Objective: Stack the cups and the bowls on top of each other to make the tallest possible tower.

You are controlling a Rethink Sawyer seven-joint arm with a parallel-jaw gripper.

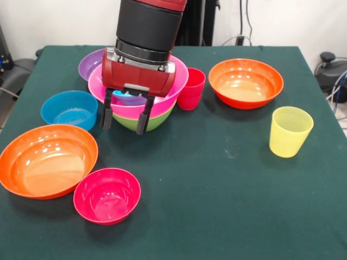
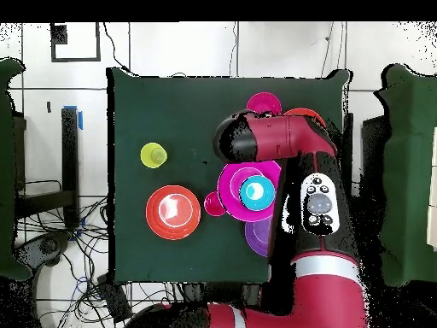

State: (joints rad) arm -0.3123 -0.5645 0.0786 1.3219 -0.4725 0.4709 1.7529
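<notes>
The tower stands at the table's far middle: a green bowl [image 1: 156, 123] at the bottom, the big pink bowl [image 1: 174, 85] nested in it, and a small blue bowl [image 1: 129, 98] inside the pink one [image 2: 229, 190]. My gripper [image 1: 125, 117] hangs open just in front of the tower's near rim, holding nothing. A red cup [image 1: 191, 88] stands right beside the tower. Alone at the right is the yellow cup [image 1: 290, 131]. Loose bowls lie around: purple [image 1: 88, 63], blue [image 1: 69, 110], two orange [image 1: 47, 161] [image 1: 245, 83], and red-pink [image 1: 107, 195].
In the overhead view the arm [image 2: 317, 201] covers the table's right side and part of the purple bowl [image 2: 256, 237]. The yellow cup [image 2: 154, 155] and one orange bowl [image 2: 173, 212] sit left of the pink bowl. Cables lie off the table's edges.
</notes>
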